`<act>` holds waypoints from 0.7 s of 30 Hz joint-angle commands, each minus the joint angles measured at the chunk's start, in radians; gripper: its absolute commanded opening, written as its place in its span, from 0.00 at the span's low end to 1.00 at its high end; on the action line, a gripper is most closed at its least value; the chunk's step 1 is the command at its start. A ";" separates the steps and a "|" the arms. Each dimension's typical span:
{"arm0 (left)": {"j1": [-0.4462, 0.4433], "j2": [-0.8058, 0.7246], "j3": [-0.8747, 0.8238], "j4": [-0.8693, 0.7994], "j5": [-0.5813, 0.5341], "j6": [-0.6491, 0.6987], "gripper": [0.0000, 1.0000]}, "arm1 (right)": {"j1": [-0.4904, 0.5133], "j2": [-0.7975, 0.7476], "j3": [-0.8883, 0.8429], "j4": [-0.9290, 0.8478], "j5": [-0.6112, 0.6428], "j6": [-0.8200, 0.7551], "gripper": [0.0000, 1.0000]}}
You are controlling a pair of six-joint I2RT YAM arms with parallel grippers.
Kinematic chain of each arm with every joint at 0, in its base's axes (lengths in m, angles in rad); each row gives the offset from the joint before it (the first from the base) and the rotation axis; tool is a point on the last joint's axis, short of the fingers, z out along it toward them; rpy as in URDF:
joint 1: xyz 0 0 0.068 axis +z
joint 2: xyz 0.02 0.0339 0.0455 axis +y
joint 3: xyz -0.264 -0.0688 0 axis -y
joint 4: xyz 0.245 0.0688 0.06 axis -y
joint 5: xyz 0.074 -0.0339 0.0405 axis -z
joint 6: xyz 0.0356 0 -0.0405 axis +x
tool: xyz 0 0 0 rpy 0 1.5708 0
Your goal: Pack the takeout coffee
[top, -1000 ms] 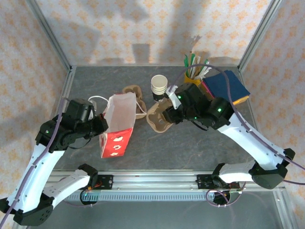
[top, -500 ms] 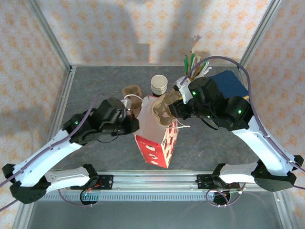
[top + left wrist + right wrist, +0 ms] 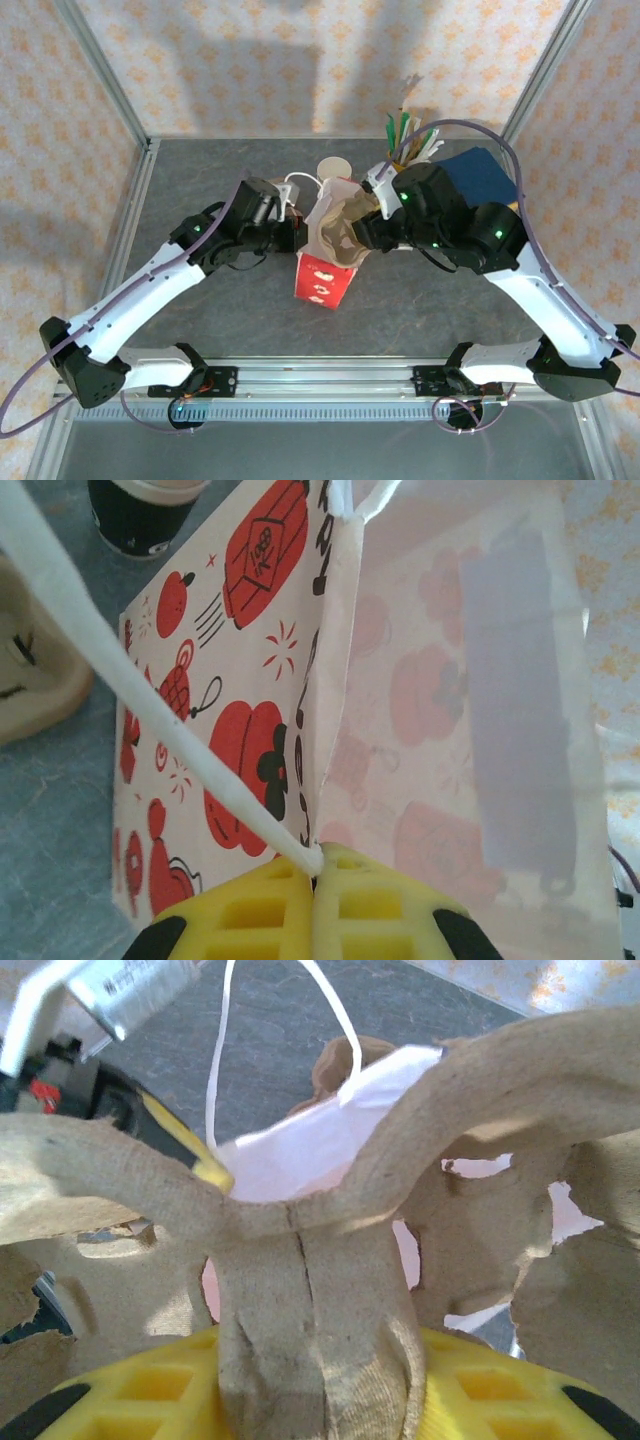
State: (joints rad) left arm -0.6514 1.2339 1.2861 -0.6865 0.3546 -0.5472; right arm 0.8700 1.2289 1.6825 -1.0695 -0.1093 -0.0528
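Left gripper [image 3: 315, 882]: you see its two yellow fingers pressed together with no gap. They pinch the top edge of the paper bag [image 3: 440, 700] at a corner fold, where the white handle [image 3: 150, 715] meets the rim.
Left gripper, overhead: it sits at [image 3: 290, 228], against the bag's left side.
Right gripper [image 3: 315, 1380]: the jaws are clamped on the central rib of a tan moulded-pulp cup carrier [image 3: 300, 1260]. The rib fills the space between the fingers.
Right gripper, overhead: it sits at [image 3: 362, 232], at the bag's right side, directly across from the left gripper.
Cup carrier [image 3: 345, 225]: it is held over the open mouth of the bag. You cannot tell how far it reaches inside.
Paper bag [image 3: 322, 280]: white with red print, upright on the table [image 3: 420, 310] between the two grippers, mouth upward. In the right wrist view the white interior [image 3: 300, 1150] shows just beyond the carrier.
Takeout coffee [image 3: 334, 169]: it stands upright on the table just behind the bag, outside it, and neither gripper touches it. In the left wrist view you see its black lower part [image 3: 140, 510] beyond the bag's printed side.
Loose pulp piece [image 3: 30, 680]: it lies on the table beside the bag's printed face.
Bundle of sticks [image 3: 404, 132]: it stands at the back right, behind the right arm.
Blue book [image 3: 478, 170]: it lies at the back right, beside the sticks.
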 commanded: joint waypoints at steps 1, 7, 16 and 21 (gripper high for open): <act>0.063 0.009 -0.012 0.060 0.131 0.106 0.00 | 0.004 0.046 -0.011 0.025 0.017 -0.009 0.42; 0.117 0.008 -0.051 0.092 0.210 0.130 0.00 | 0.004 0.149 0.041 0.031 -0.021 -0.040 0.43; 0.225 -0.029 -0.139 0.115 0.438 0.170 0.00 | -0.029 0.256 0.077 0.016 -0.119 -0.109 0.44; 0.254 -0.043 -0.122 0.038 0.487 0.225 0.00 | -0.070 0.255 0.091 0.031 -0.161 -0.139 0.44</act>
State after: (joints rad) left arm -0.4046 1.2186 1.1530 -0.5945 0.7670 -0.3824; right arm 0.8192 1.4899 1.7229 -1.0546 -0.2340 -0.1558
